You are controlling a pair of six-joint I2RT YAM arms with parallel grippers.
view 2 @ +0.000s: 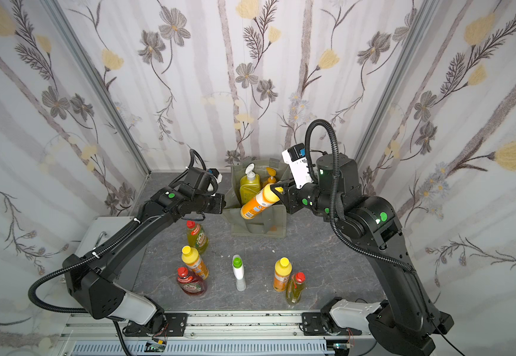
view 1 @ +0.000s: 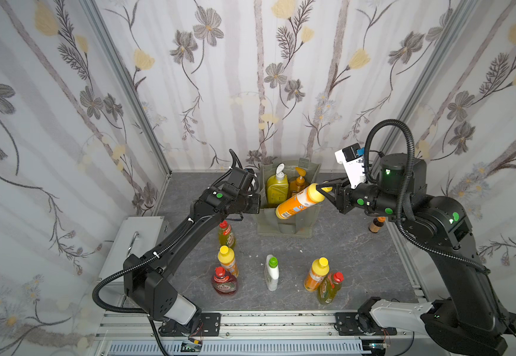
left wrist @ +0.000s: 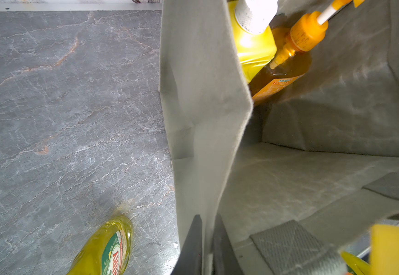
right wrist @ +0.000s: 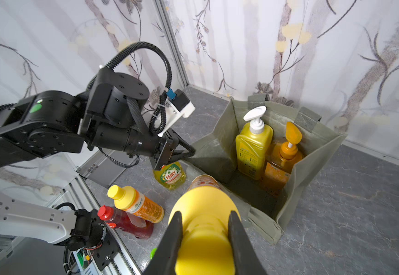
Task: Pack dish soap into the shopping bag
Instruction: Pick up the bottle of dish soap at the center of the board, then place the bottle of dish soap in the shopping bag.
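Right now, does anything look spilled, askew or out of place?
No spill shows. A small brown orange-capped bottle stands alone beside the right arm, apart from the rest. The left claw pinches a wall of the shopping bag, seemingly on purpose.

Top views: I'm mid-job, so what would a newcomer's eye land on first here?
The orange yellow-capped bottle stands out first, tilted in mid-air at the near edge of the shopping bag and pinched at its cap by the right gripper. Next comes the left gripper, clamped on the bag's side wall. The yellow pump bottle and orange pump bottle stand inside at the back.
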